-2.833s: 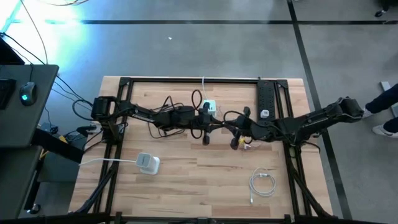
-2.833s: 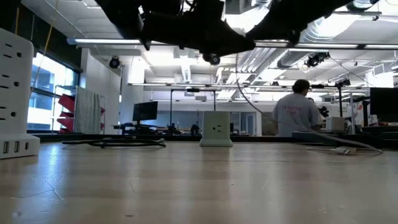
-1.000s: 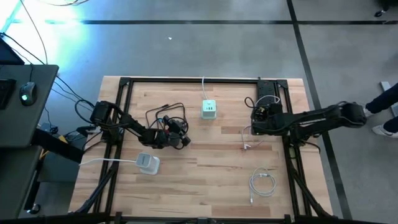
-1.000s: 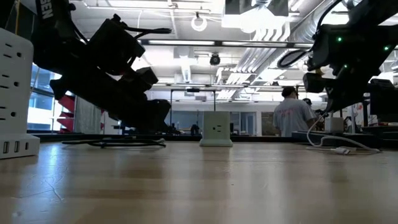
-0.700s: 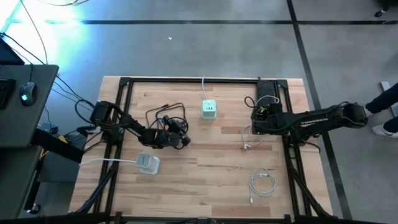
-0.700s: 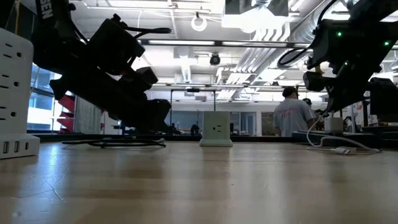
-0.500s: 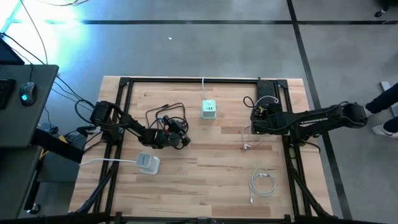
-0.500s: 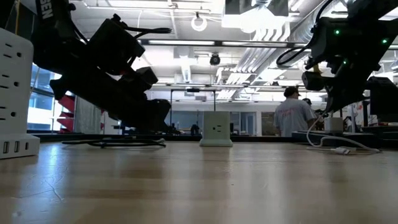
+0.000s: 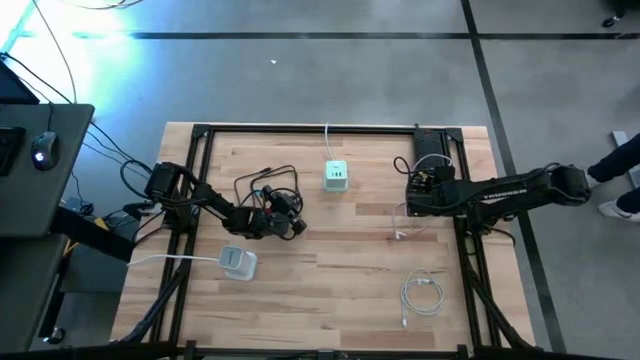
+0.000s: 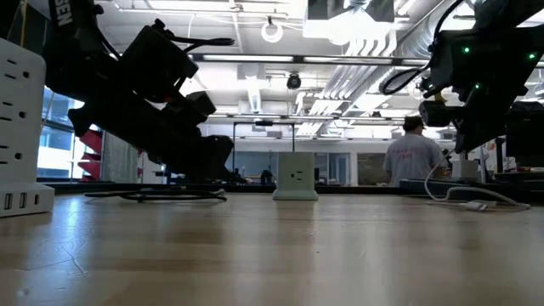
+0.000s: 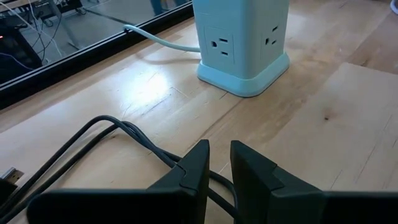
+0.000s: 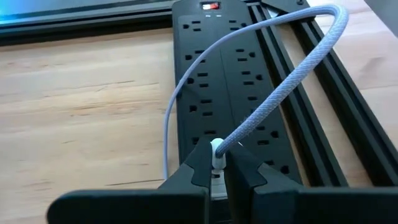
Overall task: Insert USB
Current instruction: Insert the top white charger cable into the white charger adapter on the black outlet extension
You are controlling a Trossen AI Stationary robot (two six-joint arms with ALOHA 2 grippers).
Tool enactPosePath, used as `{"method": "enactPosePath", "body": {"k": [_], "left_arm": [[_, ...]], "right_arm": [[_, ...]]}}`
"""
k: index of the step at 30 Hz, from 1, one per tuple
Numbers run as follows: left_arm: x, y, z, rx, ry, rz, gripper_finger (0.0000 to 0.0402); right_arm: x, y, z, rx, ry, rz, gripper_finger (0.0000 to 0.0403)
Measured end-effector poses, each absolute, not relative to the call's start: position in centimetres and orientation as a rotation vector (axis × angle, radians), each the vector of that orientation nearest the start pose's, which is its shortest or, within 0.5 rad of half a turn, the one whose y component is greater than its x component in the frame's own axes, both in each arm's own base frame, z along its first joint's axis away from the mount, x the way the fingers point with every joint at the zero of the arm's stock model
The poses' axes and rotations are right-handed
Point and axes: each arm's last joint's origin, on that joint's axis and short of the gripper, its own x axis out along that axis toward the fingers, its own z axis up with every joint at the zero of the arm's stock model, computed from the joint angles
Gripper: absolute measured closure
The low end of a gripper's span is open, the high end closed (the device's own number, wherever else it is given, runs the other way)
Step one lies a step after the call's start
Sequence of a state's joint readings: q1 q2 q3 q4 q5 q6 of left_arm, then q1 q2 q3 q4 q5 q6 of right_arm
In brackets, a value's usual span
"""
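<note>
A pale green power cube (image 9: 337, 176) (image 11: 244, 43) stands on its base on the table's far middle. My left gripper (image 9: 297, 226) (image 11: 219, 163) is low over the table, near and left of the cube, slightly open above a black cable (image 9: 264, 188) (image 11: 106, 134). My right gripper (image 9: 409, 196) (image 12: 217, 160) hangs over the near end of a black power strip (image 9: 431, 160) (image 12: 230, 68), shut on the plug of a white braided cable (image 12: 280, 93). The cable's loose end (image 9: 399, 237) lies on the wood. My left gripper has the black cable (image 11: 217, 182) beneath its two fingers, which slant down toward the far edge and hang over it. Both strands beside the fingers rest on the table. My right gripper pinches the white plug (image 12: 216, 149) at the braided cable's end between its fingertips, slanting down. The cable arcs up away from the fingers, then drops slack to the table.
A white power cube (image 9: 238, 262) (image 10: 19, 127) with its cord stands near left. A coiled white cable (image 9: 422, 295) lies near right. Black frame rails (image 9: 195, 200) run along the table's sides. A person (image 10: 412, 157) stands in the room beyond.
My right gripper has tipped a little and shifted slightly toward the table's right edge, still shut on the white plug; the cable's slack part on the table has shifted with it. The person in the room beyond has stepped to the right.
</note>
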State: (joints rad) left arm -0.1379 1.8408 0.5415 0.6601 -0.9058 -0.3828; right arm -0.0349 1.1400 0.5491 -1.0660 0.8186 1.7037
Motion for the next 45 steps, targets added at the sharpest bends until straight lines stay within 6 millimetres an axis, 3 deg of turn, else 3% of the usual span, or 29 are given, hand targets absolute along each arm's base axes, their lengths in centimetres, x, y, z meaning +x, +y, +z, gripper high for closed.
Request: {"method": "enactPosePath", "body": {"k": [35, 45], "left_arm": [[28.3, -1.6, 8.7, -0.036, 0.409, 0.835, 0.0358], [28.3, -1.6, 8.7, -0.036, 0.409, 0.835, 0.0358]], "right_arm": [[13.6, -2.6, 18.1, 0.629, 0.724, -1.607, 0.0403], [13.5, -3.4, 16.5, 0.625, 0.725, -1.591, 0.0403]]}}
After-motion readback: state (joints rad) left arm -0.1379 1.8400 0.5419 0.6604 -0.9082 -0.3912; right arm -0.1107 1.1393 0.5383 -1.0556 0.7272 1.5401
